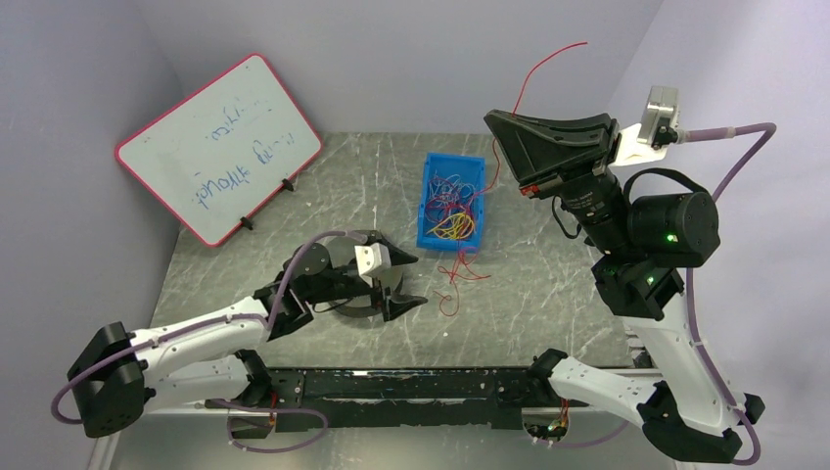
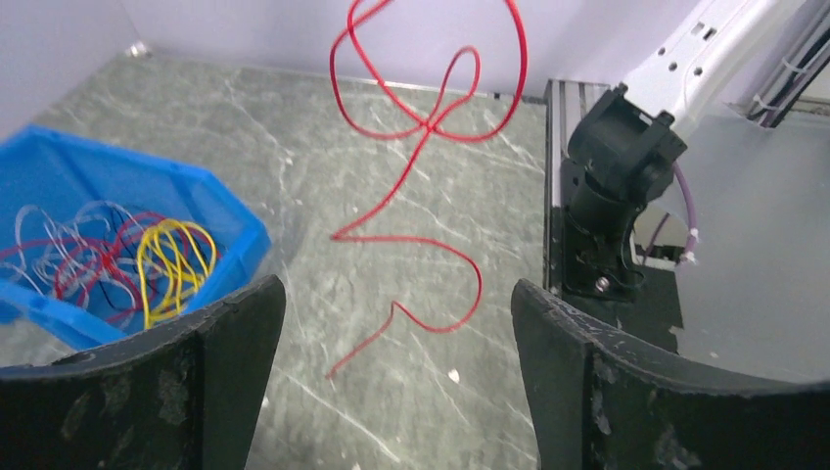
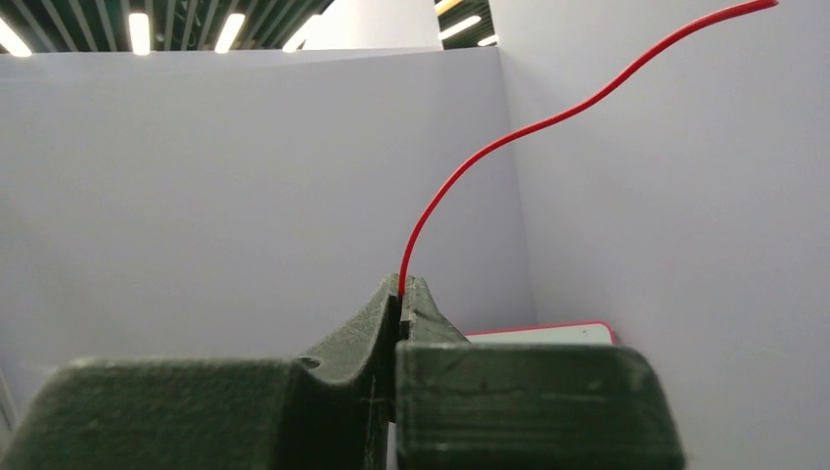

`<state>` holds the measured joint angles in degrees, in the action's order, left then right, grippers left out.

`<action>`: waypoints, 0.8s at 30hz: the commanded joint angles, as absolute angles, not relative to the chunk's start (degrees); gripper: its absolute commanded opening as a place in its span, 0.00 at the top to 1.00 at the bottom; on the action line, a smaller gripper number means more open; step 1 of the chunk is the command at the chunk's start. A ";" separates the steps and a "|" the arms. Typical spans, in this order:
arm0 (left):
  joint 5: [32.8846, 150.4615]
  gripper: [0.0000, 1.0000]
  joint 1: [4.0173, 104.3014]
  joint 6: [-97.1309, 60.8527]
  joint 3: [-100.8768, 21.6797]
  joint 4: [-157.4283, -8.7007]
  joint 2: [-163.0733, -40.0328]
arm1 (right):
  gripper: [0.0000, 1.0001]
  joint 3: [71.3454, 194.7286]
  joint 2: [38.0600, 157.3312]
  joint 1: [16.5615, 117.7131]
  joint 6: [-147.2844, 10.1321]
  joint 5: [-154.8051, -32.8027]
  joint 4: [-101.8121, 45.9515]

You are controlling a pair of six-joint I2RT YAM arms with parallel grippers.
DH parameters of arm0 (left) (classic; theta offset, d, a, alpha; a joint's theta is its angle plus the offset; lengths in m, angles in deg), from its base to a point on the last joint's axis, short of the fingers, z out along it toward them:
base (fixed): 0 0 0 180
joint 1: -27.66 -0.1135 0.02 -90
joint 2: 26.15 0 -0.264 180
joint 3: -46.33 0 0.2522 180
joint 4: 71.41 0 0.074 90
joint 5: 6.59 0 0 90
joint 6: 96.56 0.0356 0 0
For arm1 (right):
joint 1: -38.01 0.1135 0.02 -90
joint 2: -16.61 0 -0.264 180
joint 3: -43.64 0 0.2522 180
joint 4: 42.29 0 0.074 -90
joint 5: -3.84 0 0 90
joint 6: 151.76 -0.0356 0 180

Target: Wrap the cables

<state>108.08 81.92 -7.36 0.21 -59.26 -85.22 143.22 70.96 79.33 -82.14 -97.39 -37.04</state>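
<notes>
A thin red cable (image 3: 509, 137) is pinched in my right gripper (image 3: 401, 291), which is shut and raised high above the table (image 1: 548, 284). In the top view the right gripper (image 1: 492, 119) sits above the bin's right side; the red cable (image 1: 457, 277) hangs from it down to a loose tangle above the table. My left gripper (image 2: 394, 289) is open and low, with the red cable (image 2: 431, 127) looping in front of it. The cable's free end hangs just beyond the open fingers, touching neither. More cables (image 1: 450, 208), red, yellow and pale, lie heaped in a blue bin (image 1: 428, 186).
The blue bin (image 2: 235, 220) stands right of my left gripper, with yellow cable (image 2: 171, 259) inside. A whiteboard (image 1: 220, 147) leans at the back left. The right arm's base (image 2: 617, 196) and the black rail (image 1: 391, 387) are at the near edge. Walls close in the back and sides.
</notes>
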 commanded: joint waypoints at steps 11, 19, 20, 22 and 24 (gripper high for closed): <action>110.99 0.22 84.58 -1.57 -2.99 -37.44 -94.87 | 1.00 145.42 70.05 79.56 -83.46 -100.06 -38.46; 114.29 0.48 85.48 -1.64 -7.41 -37.75 -99.34 | 1.00 145.64 69.92 79.52 -84.44 -100.31 -38.71; 114.68 0.53 85.53 -1.57 -7.85 -38.35 -99.70 | 1.00 145.73 69.92 79.53 -84.45 -100.25 -38.68; 115.55 0.63 85.58 -1.46 -8.32 -39.25 -100.21 | 1.00 146.19 69.89 79.57 -84.53 -100.18 -38.27; 116.08 0.71 85.66 -1.38 -8.36 -39.88 -100.24 | 1.00 146.86 69.96 79.58 -84.45 -100.14 -37.84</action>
<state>112.21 85.11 -2.44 -6.52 -41.27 -99.68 144.78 70.39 79.33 -83.89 -99.73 -37.21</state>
